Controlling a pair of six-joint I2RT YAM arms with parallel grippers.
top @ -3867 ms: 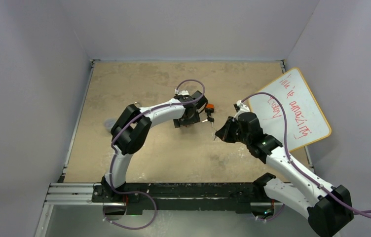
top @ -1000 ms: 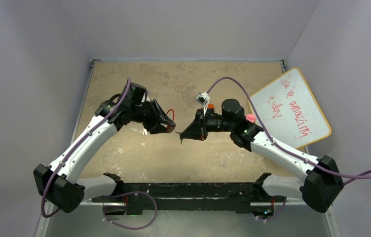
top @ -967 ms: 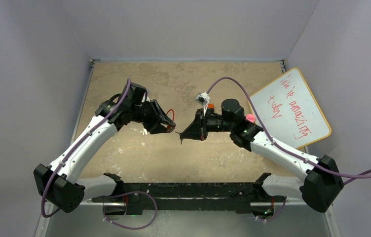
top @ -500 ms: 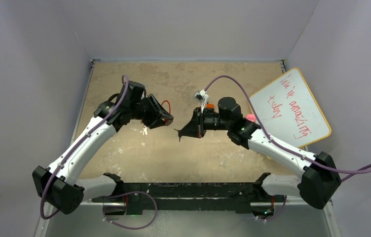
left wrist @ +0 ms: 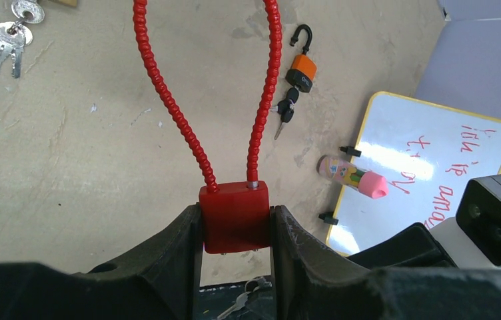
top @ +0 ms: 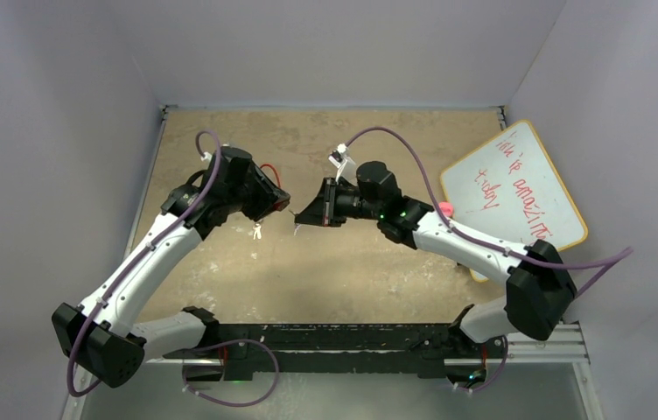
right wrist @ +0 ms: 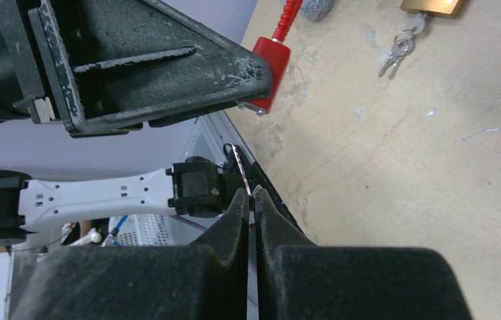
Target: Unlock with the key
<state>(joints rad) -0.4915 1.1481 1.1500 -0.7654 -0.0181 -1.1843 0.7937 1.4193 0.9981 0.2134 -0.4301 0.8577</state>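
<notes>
Progress sits near the midpoint: lock and key are each held in the air, but the key is not yet in. The left end effector is pressed against two sides of the red cable lock. It holds the body above the surface, and the beaded red loop arches away from the fingers. The right end effector is pinched almost flat on a thin key, whose blade sticks out past the fingertips. In the top view the two end effectors face each other over the middle of the surface, near but apart. In the right wrist view a clear gap separates the key tip from the lock's red body. What seems left is to line the blade up with the keyway, push it in, turn it, and free the cable end.

The right wrist view shows the metal keyway end, because the lock's lower end sticks out from between the left fingers. The key appears edge-on, so its teeth and bow cannot be read, nor whether it fits this lock. An orange padlock lies on the surface. So does a brass padlock, cut off by the frame edge, with a key bunch beside it.
</notes>
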